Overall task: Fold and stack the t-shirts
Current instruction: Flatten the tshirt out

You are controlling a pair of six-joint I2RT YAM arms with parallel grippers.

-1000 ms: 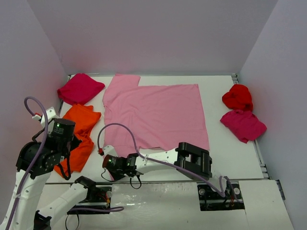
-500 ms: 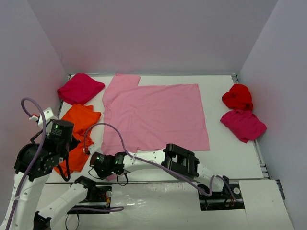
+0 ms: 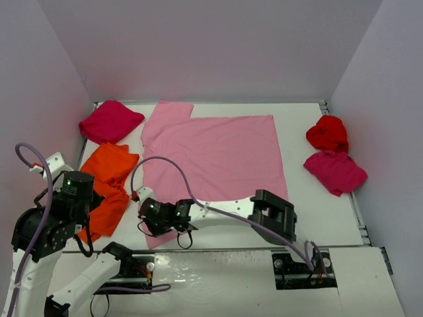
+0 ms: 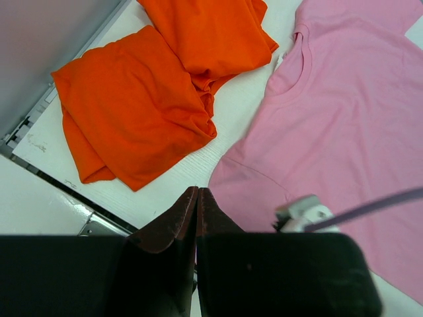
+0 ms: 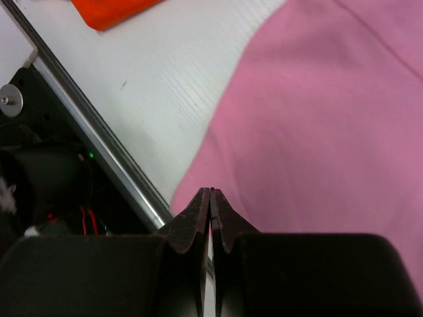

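The light pink t-shirt [image 3: 218, 155] lies spread flat in the middle of the table. My right gripper [image 3: 144, 226] reaches across to its near left sleeve. In the right wrist view the gripper [image 5: 210, 191] is shut, with its tips at the edge of the pink sleeve [image 5: 330, 119], which lies flat. Two orange t-shirts [image 3: 112, 175] lie crumpled at the left. My left gripper [image 3: 84, 231] hangs above them. In the left wrist view it [image 4: 197, 191] is shut and empty, over bare table between the orange cloth [image 4: 132, 112] and the pink shirt [image 4: 344, 132].
One magenta-crimson t-shirt [image 3: 109, 122] lies bunched at the back left. Another [image 3: 335, 172] lies at the right, with the bright red t-shirt [image 3: 327, 134] behind it. The table's front rail [image 5: 99, 145] runs just beside the right gripper. Walls enclose three sides.
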